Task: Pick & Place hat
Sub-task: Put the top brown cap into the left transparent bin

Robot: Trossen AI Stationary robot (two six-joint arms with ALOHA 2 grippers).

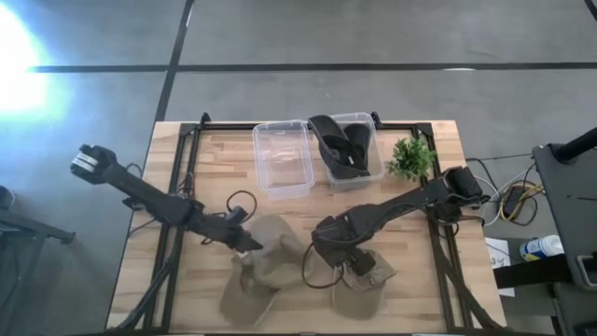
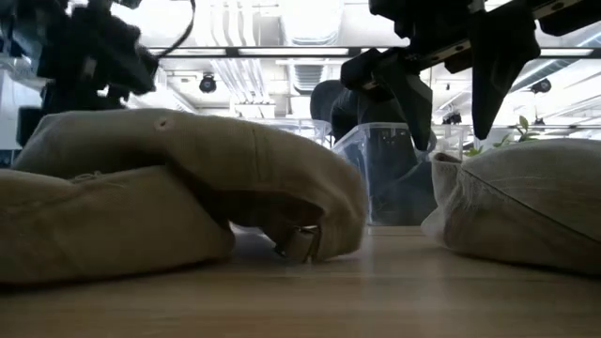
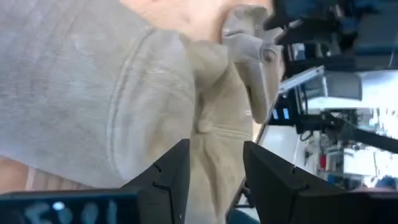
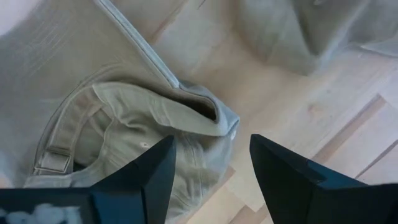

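Two tan hats lie on the wooden table. The left hat (image 1: pixel 261 275) (image 2: pixel 188 188) rests on its crumpled crown and brim. The right hat (image 1: pixel 366 280) (image 2: pixel 526 207) lies upside down, with its inside and back strap (image 4: pixel 53 155) showing. My left gripper (image 1: pixel 250 243) (image 3: pixel 214 180) is open, close over the far edge of the left hat (image 3: pixel 93 93); no touch shows. My right gripper (image 1: pixel 328 250) (image 4: pixel 211 168) (image 2: pixel 454 131) is open and hovers above the right hat's far-left edge.
At the table's far side stand an empty clear bin (image 1: pixel 283 159) and a second clear bin (image 1: pixel 371 163) holding a dark hat (image 1: pixel 338 145). A small green plant (image 1: pixel 411 159) stands to their right. Cables run along the table's black frame (image 1: pixel 191 140).
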